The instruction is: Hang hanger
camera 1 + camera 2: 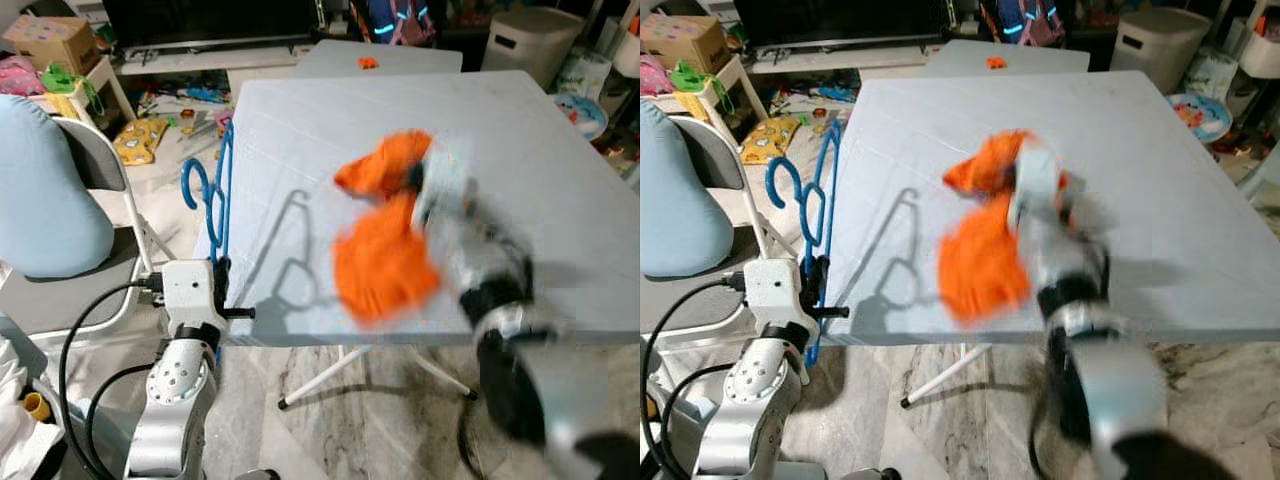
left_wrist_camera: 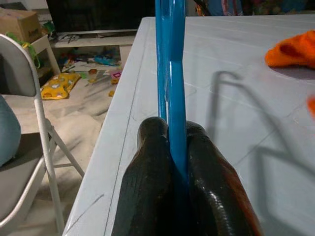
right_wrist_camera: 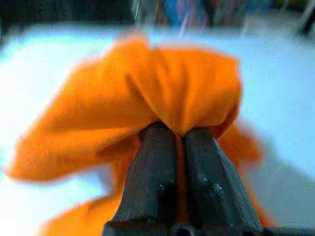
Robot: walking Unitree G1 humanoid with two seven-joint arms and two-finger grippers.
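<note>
Flanking the white table, a grey folding chair stands beside the blue hanger.

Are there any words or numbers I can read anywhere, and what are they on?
None can be read.
Cardboard box: faint marks on its side, too small and blurred to read.
Blue hanger, orange cloth, white table: no writing.
Floor clutter: too small to tell.
</note>
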